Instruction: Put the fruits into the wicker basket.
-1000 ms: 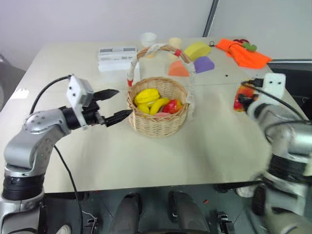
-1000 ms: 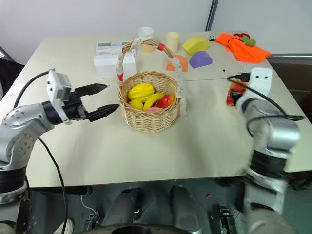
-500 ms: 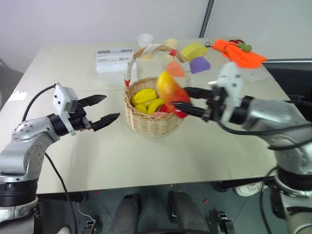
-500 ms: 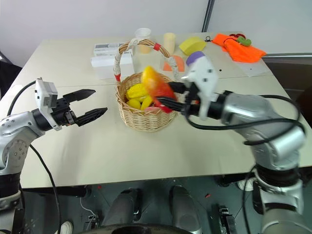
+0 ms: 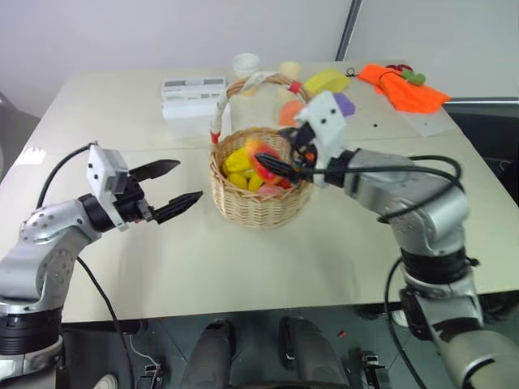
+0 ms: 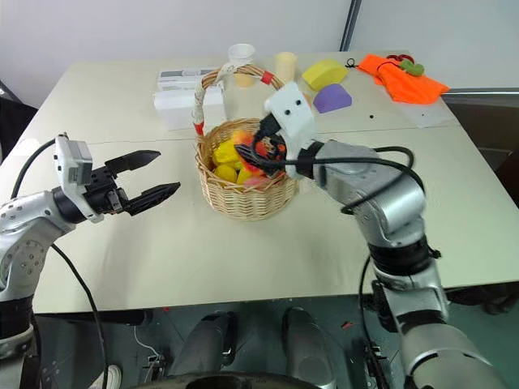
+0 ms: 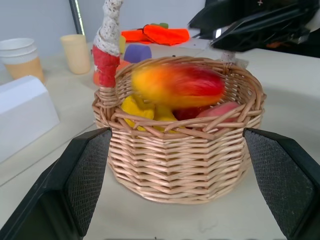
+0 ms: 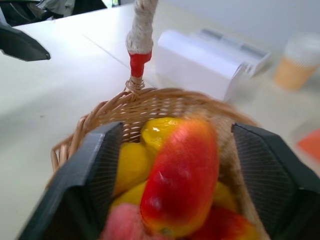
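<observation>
From left to right, we see the left gripper (image 5: 180, 184) with fingers spread, empty, beside the wicker basket (image 5: 261, 204). Over its rim the right gripper (image 5: 280, 156) stands parted around the mango (image 8: 180, 185); the right wrist view shows gaps on both sides, the left wrist view the mango (image 7: 177, 86) blurred above the other fruits (image 7: 137, 107).

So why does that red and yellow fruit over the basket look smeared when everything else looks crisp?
In the left wrist view the mango is streaked sideways above the wicker basket, whose weave stays sharp; that suggests it is moving. In the right wrist view it is soft-edged between the right gripper's open fingers. In the left eye view the white box looks washed out.
</observation>
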Tool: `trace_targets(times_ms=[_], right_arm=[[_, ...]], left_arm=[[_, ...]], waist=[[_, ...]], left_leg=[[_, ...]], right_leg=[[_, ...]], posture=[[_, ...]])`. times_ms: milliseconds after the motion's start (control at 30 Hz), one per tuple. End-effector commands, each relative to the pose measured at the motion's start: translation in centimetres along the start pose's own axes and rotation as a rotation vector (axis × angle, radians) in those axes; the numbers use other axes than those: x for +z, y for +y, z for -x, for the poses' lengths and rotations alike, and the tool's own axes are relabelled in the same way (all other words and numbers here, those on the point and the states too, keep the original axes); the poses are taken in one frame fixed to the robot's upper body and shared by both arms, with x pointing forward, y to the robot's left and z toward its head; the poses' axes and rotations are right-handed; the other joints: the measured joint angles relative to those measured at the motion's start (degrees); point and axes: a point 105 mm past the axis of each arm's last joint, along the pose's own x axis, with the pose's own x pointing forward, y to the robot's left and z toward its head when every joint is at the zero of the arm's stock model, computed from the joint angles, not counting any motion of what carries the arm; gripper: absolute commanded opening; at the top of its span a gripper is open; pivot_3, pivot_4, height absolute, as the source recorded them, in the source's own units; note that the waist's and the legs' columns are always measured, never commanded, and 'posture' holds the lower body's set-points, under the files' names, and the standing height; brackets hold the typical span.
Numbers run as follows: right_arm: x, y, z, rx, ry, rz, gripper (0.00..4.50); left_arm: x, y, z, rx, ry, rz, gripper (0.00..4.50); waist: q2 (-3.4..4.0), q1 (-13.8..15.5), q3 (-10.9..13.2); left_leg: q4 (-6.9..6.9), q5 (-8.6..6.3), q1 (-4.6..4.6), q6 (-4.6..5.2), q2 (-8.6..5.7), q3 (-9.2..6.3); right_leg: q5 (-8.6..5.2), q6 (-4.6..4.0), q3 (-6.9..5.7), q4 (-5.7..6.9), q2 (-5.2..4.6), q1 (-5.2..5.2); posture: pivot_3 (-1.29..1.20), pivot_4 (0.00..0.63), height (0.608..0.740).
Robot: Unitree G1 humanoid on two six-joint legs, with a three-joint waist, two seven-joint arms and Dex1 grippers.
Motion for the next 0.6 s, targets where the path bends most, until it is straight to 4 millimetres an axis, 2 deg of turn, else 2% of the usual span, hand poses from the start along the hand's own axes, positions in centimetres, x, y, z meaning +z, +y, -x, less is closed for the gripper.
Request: trace_targets(times_ms=[33,133,267,433,600], right_arm=[[1.7,1.5,3.1,0.099,-0.106,0.067,3.48],[0.0,2.0,5.7,0.112,-0.068,0.044,3.48],[-1.5,-0.3,6.7,-0.038,-0.039,-0.003,3.48],[-3.0,-3.3,4.9,-0.211,-0.023,-0.017,3.48],[-3.1,-4.0,1.5,-0.238,-0.084,-0.093,3.48]], left_arm=[[1.2,-0.3,-0.1,-0.009,-0.037,-0.029,4.5],[1.2,-0.5,-0.5,-0.021,-0.05,-0.02,4.5],[1.2,-0.8,-1.1,-0.04,-0.064,-0.008,4.5],[1.3,-1.0,-1.9,-0.06,-0.079,-0.007,4.5],[1.6,-1.3,-2.2,-0.072,-0.096,-0.009,4.5]], waist=[[0.0,-0.07,0.0],[-0.02,0.0,-0.01],[-0.02,-0.28,-0.01],[-0.03,-0.39,-0.02],[-0.03,-0.35,-0.02]], left_leg=[[0.0,0.0,0.01,0.0,0.0,0.01],[0.0,-0.01,0.12,0.01,0.04,-0.03],[0.05,0.0,0.19,0.01,0.05,0.06],[0.05,0.0,0.39,0.01,0.08,0.13],[0.02,0.0,0.36,0.01,0.09,0.14]], right_leg=[[0.0,0.0,0.0,0.0,0.01,0.01],[-0.02,0.02,-0.02,0.0,0.08,0.14],[-0.02,-0.04,0.06,0.02,0.11,0.17],[-0.12,-0.26,0.13,0.04,0.2,0.29],[0.0,-0.03,0.15,0.04,0.21,0.25]], posture=[[0.0,0.15,0.74],[0.0,0.15,0.74],[0.0,0.15,0.74],[0.0,0.15,0.74],[0.0,0.15,0.74]])
